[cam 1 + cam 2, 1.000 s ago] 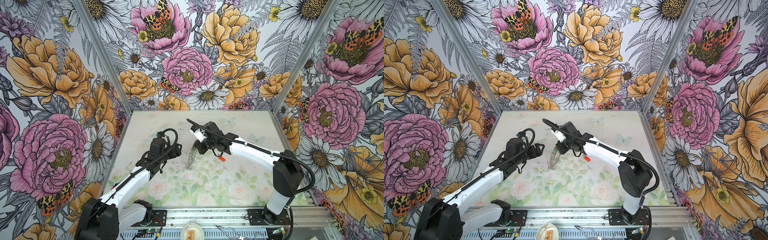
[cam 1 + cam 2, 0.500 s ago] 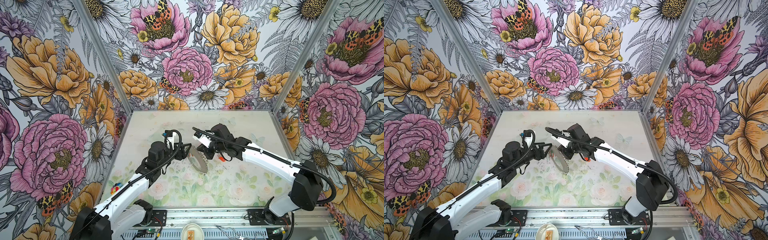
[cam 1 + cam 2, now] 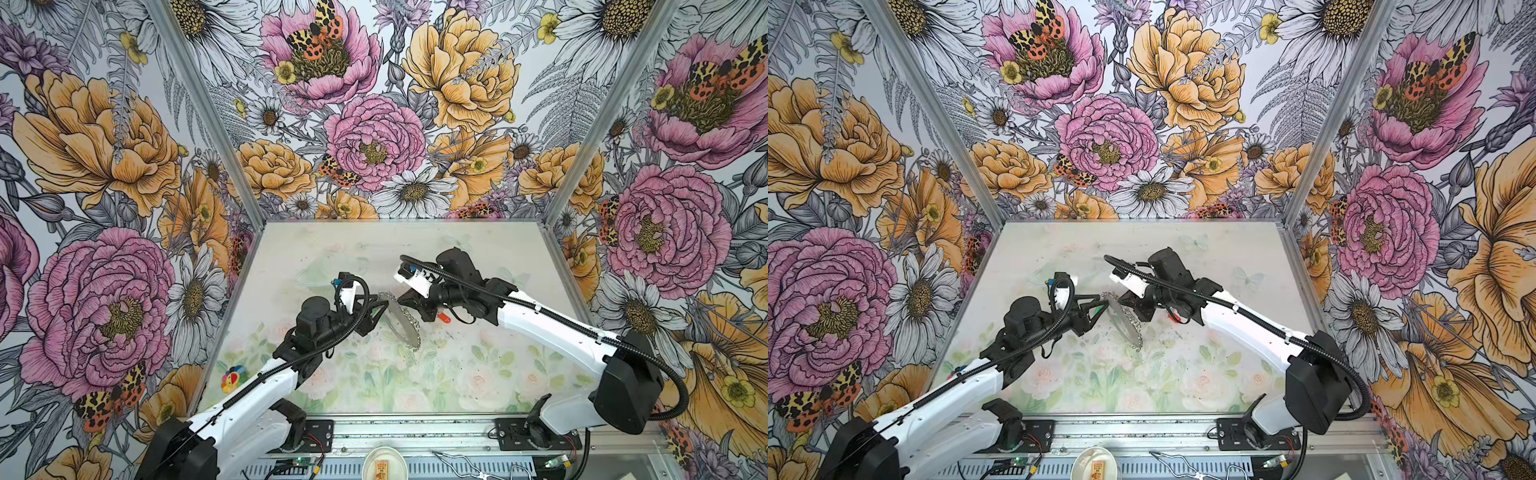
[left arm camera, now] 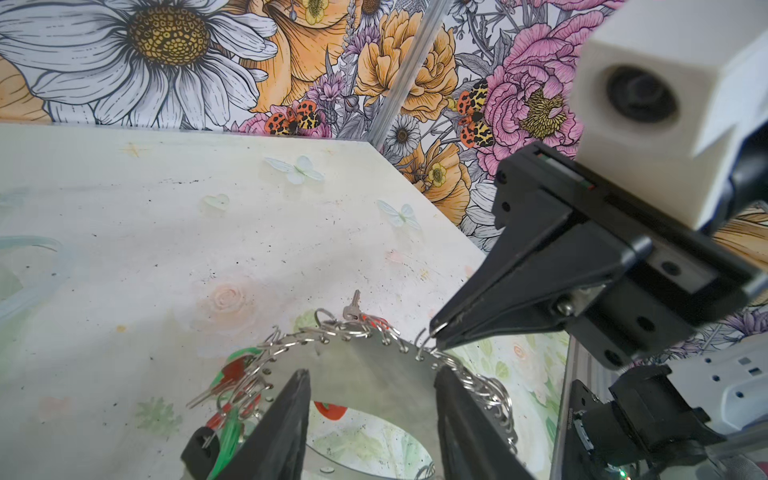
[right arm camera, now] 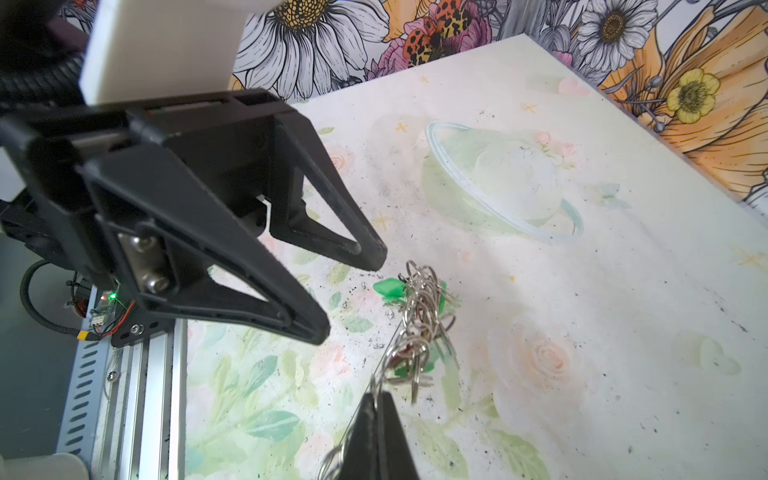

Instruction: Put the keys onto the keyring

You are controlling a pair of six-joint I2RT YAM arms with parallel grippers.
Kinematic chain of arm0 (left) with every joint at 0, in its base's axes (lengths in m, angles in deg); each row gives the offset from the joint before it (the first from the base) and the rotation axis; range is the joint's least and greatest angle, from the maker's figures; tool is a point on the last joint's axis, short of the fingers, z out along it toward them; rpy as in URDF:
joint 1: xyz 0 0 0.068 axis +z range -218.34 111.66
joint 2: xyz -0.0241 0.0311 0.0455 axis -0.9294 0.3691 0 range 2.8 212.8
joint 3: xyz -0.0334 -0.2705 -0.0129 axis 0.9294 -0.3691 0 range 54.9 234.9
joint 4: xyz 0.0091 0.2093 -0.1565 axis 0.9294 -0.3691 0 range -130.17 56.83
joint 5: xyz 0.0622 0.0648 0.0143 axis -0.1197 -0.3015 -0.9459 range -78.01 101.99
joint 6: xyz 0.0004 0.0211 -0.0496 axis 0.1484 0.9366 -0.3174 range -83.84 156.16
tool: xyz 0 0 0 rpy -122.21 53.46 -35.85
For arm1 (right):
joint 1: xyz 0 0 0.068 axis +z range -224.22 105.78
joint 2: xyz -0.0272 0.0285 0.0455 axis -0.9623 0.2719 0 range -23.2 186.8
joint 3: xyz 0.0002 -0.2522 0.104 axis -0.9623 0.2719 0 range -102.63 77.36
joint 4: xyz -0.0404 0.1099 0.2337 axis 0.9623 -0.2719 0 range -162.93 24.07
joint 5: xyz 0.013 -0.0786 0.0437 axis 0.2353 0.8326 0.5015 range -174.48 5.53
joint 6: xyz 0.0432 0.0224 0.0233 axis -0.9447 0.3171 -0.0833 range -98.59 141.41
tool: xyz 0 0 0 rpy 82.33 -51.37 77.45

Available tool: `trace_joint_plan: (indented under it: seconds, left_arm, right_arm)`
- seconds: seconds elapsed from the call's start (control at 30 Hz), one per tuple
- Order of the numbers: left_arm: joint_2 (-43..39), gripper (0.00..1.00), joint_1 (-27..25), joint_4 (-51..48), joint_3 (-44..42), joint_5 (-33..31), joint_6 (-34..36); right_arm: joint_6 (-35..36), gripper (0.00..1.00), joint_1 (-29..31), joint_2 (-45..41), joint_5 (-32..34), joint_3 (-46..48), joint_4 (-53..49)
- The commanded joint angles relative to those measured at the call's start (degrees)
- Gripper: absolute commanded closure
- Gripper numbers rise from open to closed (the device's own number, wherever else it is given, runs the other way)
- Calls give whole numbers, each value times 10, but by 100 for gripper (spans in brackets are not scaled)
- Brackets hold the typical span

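One bench (image 3: 478, 257), in a pale floral print, was recorded inside flowered walls. Two arms were noted over its middle, the left arm (image 3: 266, 374) and the right arm (image 3: 552, 328), with their tips nearly meeting.

One keyring (image 3: 401, 320) was found between them, stood on edge and tilted, its rim fringed with small split rings. Whether its lower edge touched the bench could not be told.

The right jaws were seen fully closed, pinched on the fringe at the keyring's rim. The left jaws were seen part-way open, just beside the ring's flat face, with nothing gripped between them.

Several keys (image 4: 232, 374) with green and red covers were entered as already hung on the fringe, bunched at one side. Their exact number could not be read. One silver key blade (image 4: 354, 305) was noted standing above the rim.

One red-covered key (image 3: 444, 318) appeared to lie loose on the bench beneath the right arm. One small multicoloured item (image 3: 232, 377) at the bench's left edge was too small to identify.

Progress was judged as partly done. At least the loose key was left to be threaded, and much of the fringe was seen unfilled.
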Motion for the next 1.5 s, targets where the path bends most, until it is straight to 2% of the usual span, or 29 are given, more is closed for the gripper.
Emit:
trace_joint_plan:
  seconds: [0.0, 0.13, 0.23, 0.4, 0.5, 0.7, 0.87, 1.13, 1.37, 1.47]
  left_arm:
    - [9, 52, 4, 36, -8, 38, 14]
    - [16, 53, 7, 38, -12, 33, 16]
    - [23, 53, 10, 26, -13, 1, 15]
    - [50, 52, 38, 6, -9, -15, -12]
    - [58, 48, 31, -4, -13, -39, -37]
    - [40, 33, -57, -36, -20, -155, -37]
    - [36, 25, -98, -36, -16, -209, -57]
    - [76, 19, -104, -41, -1, -225, -52]
    - [95, 17, -105, -21, 9, -167, -51]
    - [80, 16, -110, -1, -2, -167, -59]
  right_arm:
    - [0, 100, -5, -24, -43, 6, 55]
    - [-7, 100, -4, -19, -14, 2, 58]
    - [-6, 100, -1, -14, 10, 6, 55]
    - [-18, 100, 7, -1, 67, 10, 47]
    - [-73, 100, 6, 26, 145, -12, 47]
    - [-217, 100, 16, 80, 257, -71, 47]
    - [-309, 100, 31, 105, 347, -96, 49]
    - [-342, 100, 46, 121, 349, -113, 48]
    - [-346, 100, 65, 125, 370, -115, 48]
    - [-345, 100, 69, 127, 382, -115, 48]
